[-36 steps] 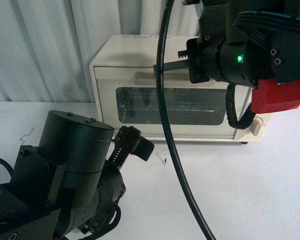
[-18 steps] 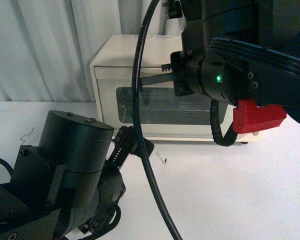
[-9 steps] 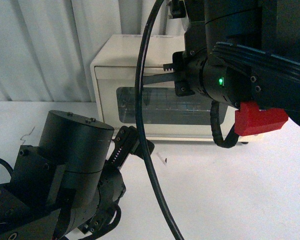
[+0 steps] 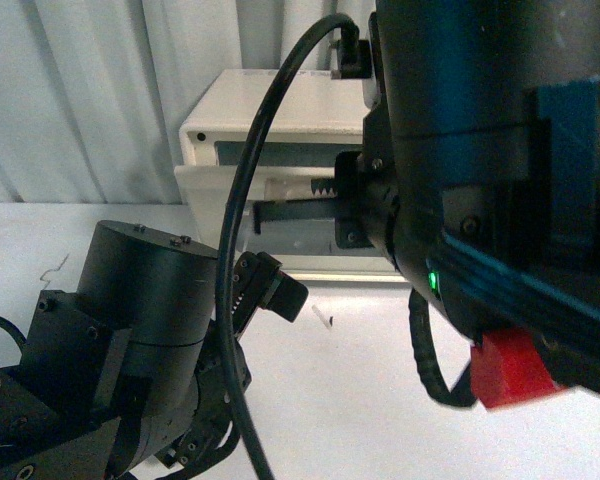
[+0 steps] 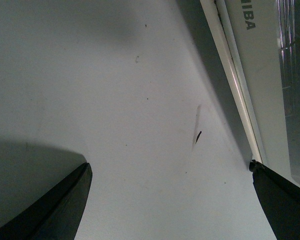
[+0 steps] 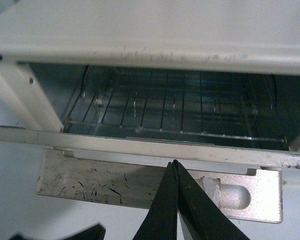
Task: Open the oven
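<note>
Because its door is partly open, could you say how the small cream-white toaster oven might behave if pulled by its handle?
The cream-white boxy toaster oven looks small and probably light, so it may slide on the smooth white table rather than stay put. Its flat, scuffed grey handle looks rigid but possibly slick.

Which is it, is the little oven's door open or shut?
Partly open. The door leans out from the oven, and through the gap the right wrist view shows the wire rack inside.
</note>
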Action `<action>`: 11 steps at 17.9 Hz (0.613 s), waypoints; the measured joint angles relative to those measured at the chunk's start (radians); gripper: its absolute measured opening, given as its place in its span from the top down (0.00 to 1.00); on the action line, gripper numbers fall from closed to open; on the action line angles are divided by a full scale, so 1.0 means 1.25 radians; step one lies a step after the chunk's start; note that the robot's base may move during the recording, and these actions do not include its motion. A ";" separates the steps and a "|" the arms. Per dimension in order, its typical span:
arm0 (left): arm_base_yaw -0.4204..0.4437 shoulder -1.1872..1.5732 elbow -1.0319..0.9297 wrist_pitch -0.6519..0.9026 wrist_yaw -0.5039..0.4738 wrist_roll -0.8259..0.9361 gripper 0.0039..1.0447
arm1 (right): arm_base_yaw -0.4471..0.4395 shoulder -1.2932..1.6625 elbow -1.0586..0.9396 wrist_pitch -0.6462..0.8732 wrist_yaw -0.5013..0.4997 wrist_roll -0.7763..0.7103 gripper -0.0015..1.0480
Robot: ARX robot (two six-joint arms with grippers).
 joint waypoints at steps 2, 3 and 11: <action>0.000 0.000 0.000 0.000 0.000 0.000 0.06 | 0.019 -0.054 -0.080 -0.018 0.024 0.017 0.98; 0.000 0.000 -0.001 0.002 0.000 0.000 0.06 | 0.025 -0.096 -0.129 -0.044 0.049 0.022 0.98; 0.002 0.000 -0.002 -0.001 -0.002 0.001 0.06 | 0.078 -1.003 -0.445 -0.967 0.393 0.455 0.59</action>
